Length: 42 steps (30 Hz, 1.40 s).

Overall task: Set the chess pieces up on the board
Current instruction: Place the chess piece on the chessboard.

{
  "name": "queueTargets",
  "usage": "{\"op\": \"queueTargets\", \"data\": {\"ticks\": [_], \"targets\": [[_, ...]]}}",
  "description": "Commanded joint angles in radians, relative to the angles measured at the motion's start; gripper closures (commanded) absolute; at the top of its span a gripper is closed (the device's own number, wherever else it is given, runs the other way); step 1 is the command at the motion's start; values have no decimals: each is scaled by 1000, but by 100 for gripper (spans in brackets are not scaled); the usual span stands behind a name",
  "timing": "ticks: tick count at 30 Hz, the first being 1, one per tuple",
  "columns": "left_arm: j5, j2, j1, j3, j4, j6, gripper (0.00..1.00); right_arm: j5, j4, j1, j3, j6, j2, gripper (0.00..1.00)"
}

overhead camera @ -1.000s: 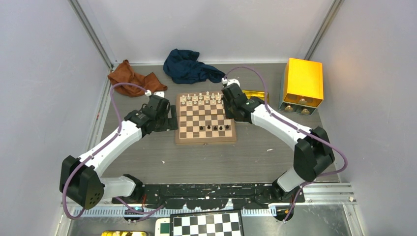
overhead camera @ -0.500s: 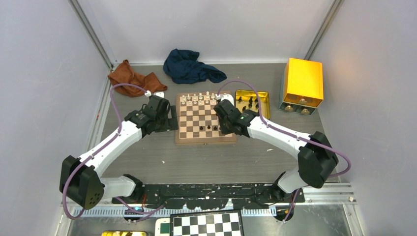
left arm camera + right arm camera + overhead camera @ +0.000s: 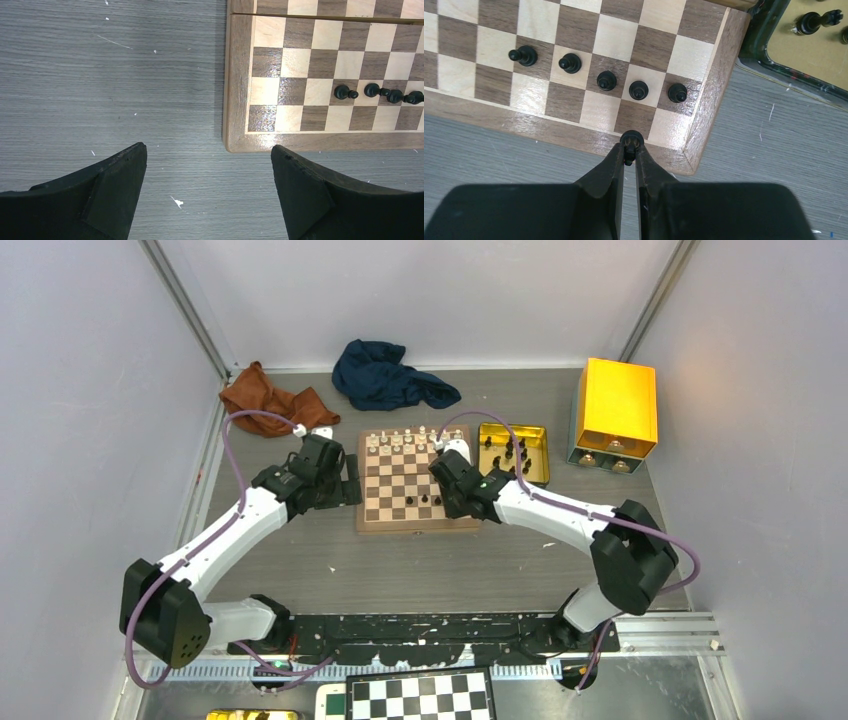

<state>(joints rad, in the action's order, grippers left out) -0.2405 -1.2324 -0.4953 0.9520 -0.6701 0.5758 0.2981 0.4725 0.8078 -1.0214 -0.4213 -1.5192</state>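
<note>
A small black chess piece (image 3: 631, 136) is pinched between the fingertips of my right hand (image 3: 630, 150), whose two fingers are pressed close on it. It hangs over the near edge of the square wooden chessboard (image 3: 708, 100) with light and dark brown squares, close to the corner on the hand's right. Whether it touches the wood I cannot tell. Just beyond my fingertips a row of five black pieces (image 3: 606, 80) stands on the second line of squares, running away to the left. Further ahead and to the right, just beside the board's rim, lies a shallow gold tin tray (image 3: 809, 55) with spare black pieces (image 3: 819, 20) in it.

My left hand (image 3: 209, 150) is spread wide and holds nothing. It hangs over the grey wood-grain surface (image 3: 100, 75), with the board's other near corner just ahead of its fingertips. From above, small cream pieces (image 3: 405, 440) line the board's far side. Beyond them lie a crumpled navy cloth (image 3: 385, 375) and a rust-brown cloth (image 3: 270, 395), and off to my right stands a yellow box (image 3: 615, 405).
</note>
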Motion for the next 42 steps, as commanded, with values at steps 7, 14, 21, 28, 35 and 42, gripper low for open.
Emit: {"op": "queueTargets", "data": {"ticks": [7,14,21,28,35,42], "targets": [[-1,37,6,-6,24,4,6,27,-97,3,13,4,-57,95],[0,34,6,-7,23,-6,6,19,-115,4,3,3,-88,95],[-5,36,6,-11,24,-13,6,16,-109,3,-11,0,-108,95],[-3,33,6,-16,27,-14,6,26,-90,4,-17,-6,-102,94],[3,29,6,-16,32,-13,6,36,-74,4,-19,-11,-88,94],[3,32,6,-18,31,-11,6,38,-64,4,-19,-16,-77,95]]}}
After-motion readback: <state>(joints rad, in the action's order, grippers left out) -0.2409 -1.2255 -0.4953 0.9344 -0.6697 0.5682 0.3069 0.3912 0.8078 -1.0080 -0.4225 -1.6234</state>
